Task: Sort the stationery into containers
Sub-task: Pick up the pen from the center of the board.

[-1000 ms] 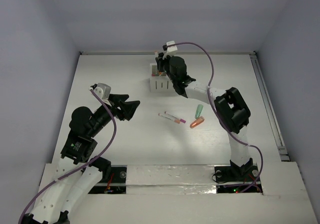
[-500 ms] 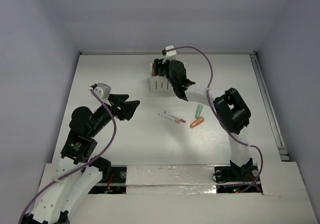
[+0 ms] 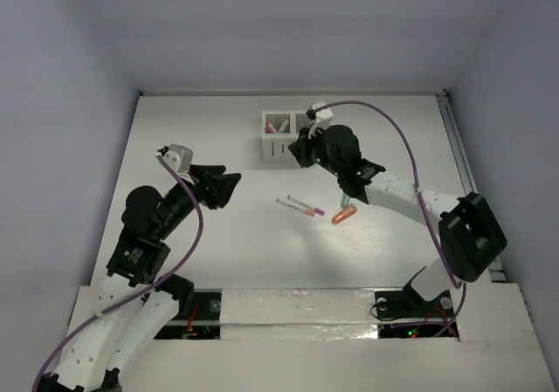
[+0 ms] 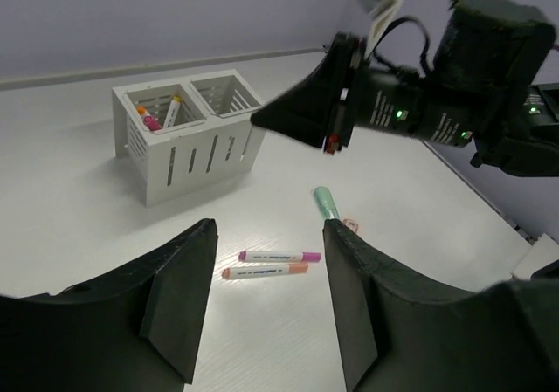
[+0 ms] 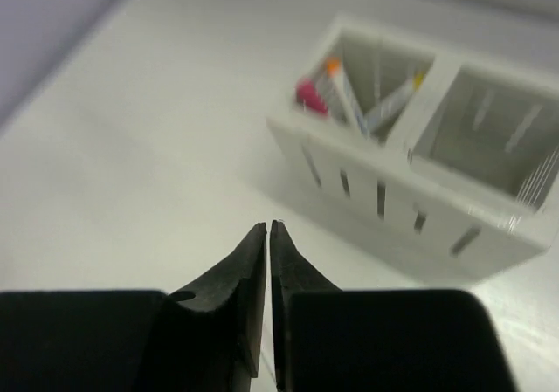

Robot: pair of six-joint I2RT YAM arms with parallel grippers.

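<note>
The white two-compartment box [image 3: 279,147] stands at the table's far middle. Its left compartment holds several pens [image 5: 342,95] with pink, orange and yellow caps, and its right compartment looks empty. Two white pens [image 3: 300,205], one pink-capped [image 4: 279,256] and one orange-capped [image 4: 265,271], lie side by side on the table. A mint-green stub [image 4: 325,202] and an orange stub [image 3: 343,215] lie to their right. My right gripper [image 3: 294,154] is shut and empty, just in front of the box's right end. My left gripper [image 3: 229,187] is open and empty, left of the loose pens.
The right arm's forearm [image 3: 393,191] stretches over the table just behind the two stubs. A rail [image 3: 467,174] runs along the table's right edge. Grey walls enclose the back and sides.
My right gripper has drawn back from over the box's left compartment to its near right side, and the arm's elbow has swung right. The left arm has not moved.
</note>
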